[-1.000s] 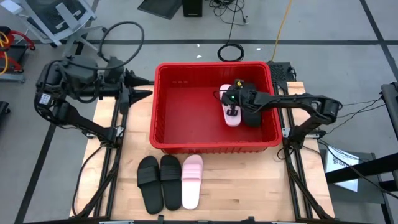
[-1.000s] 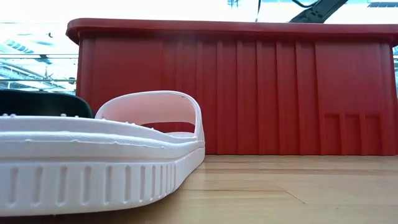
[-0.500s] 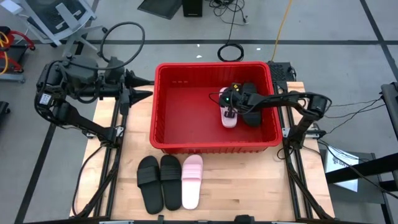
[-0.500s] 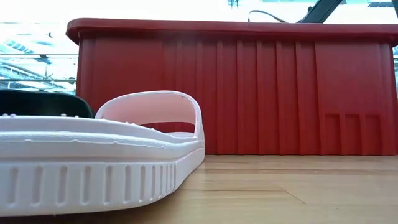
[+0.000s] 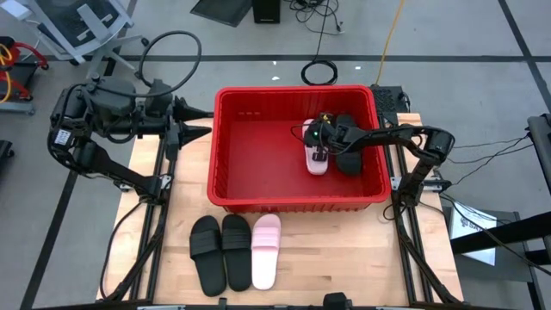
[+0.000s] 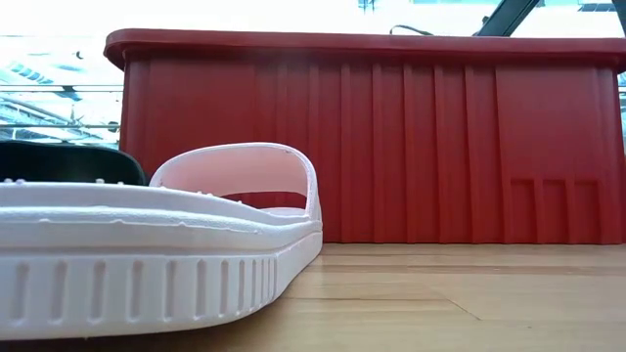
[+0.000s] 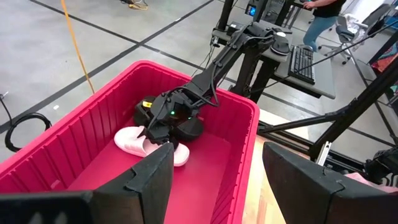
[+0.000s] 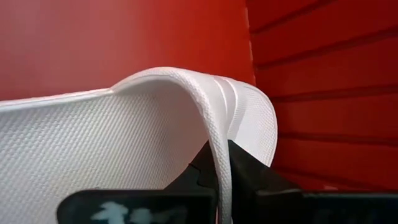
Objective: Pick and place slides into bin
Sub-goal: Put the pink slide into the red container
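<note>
The red bin (image 5: 293, 204) stands mid-table. Inside it, at the right, my right gripper (image 5: 320, 148) is shut on a pale pink slide (image 5: 316, 162), which lies beside a black slide (image 5: 351, 153) on the bin floor. Two black slides (image 5: 207, 254) (image 5: 235, 248) and a pink slide (image 5: 265, 250) lie side by side, soles down, on the table's near part. My left gripper (image 5: 205, 121) hangs open, high up left of the bin, holding nothing. My right gripper pinches the pink slide's broad strap at its edge (image 8: 219, 140), one finger (image 8: 199, 171) under the strap and one outside it. The fingers come slanting down from the table's right side. The slide (image 7: 149, 143) lies low in the bin, seemingly with its sole on the floor.
The bin's tall walls (image 6: 372, 137) surround my right gripper, with bare red floor (image 5: 258, 155) in the bin's left half. Bare wood lies right of the three slides (image 5: 362, 258). Cables and office gear lie on the room floor beyond the table.
My right gripper, still shut on the pink slide's strap, has sunk lower into the bin and carried the slide down with it. In the low view the arm has sunk slightly but still shows above the bin's rim.
</note>
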